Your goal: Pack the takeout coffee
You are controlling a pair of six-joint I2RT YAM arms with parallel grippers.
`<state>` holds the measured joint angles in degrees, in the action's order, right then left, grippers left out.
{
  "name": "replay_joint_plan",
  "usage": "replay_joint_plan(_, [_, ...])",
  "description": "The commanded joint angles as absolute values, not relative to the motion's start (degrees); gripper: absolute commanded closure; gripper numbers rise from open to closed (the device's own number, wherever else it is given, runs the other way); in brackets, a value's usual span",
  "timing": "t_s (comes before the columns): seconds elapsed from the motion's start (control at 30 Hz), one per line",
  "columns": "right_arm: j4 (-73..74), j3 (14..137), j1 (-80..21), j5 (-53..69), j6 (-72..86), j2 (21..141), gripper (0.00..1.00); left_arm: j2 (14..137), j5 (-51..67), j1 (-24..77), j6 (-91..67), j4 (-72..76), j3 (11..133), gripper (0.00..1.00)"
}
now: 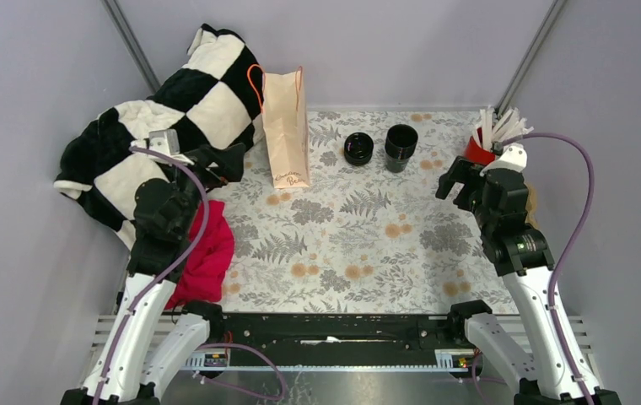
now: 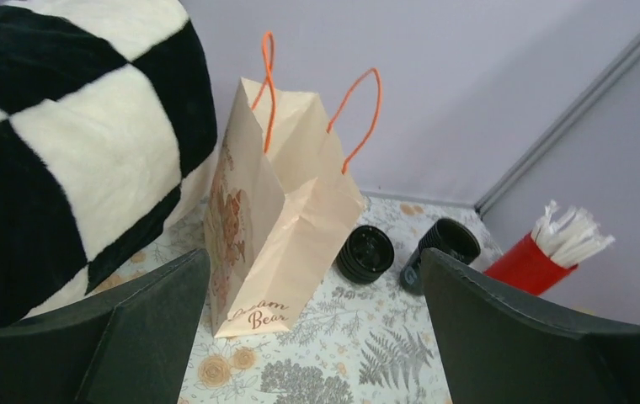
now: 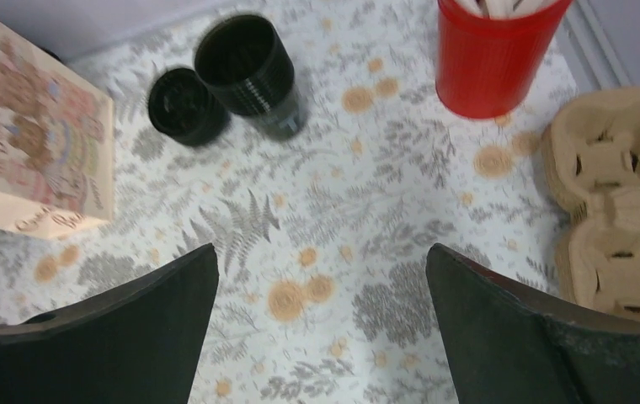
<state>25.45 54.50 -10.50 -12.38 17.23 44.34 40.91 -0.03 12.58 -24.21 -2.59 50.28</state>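
Note:
No single lidded black cup shows in any view; the takeout coffee is out of view. A tan paper bag (image 1: 285, 126) with orange handles stands upright at the back centre, and also shows in the left wrist view (image 2: 274, 227). My left gripper (image 1: 234, 162) is open and empty, just left of the bag, which fills the left wrist view between the fingers (image 2: 314, 252). My right gripper (image 1: 455, 179) is open and empty above the floral cloth at the right (image 3: 321, 248).
A squat stack of black lids (image 1: 358, 148) and a taller lidless stack of black cups (image 1: 401, 145) stand right of the bag. A red cup (image 1: 479, 150) of white sticks is at back right, a cardboard cup carrier (image 3: 611, 202) beside it. A checkered blanket (image 1: 174, 110) and red cloth (image 1: 212, 253) lie left.

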Motion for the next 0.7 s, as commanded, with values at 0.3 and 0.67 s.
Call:
replay_joint_plan(0.3, [32.2, 60.5, -10.9, -10.4, 16.6, 53.6, 0.0, 46.6, 14.1, 16.0, -19.6, -2.5, 53.4, 0.01])
replay_joint_plan(0.67, [28.0, 72.0, -10.9, -7.0, 16.2, 70.9, 0.04, 48.3, 16.6, 19.6, -19.9, -2.5, 53.9, 0.01])
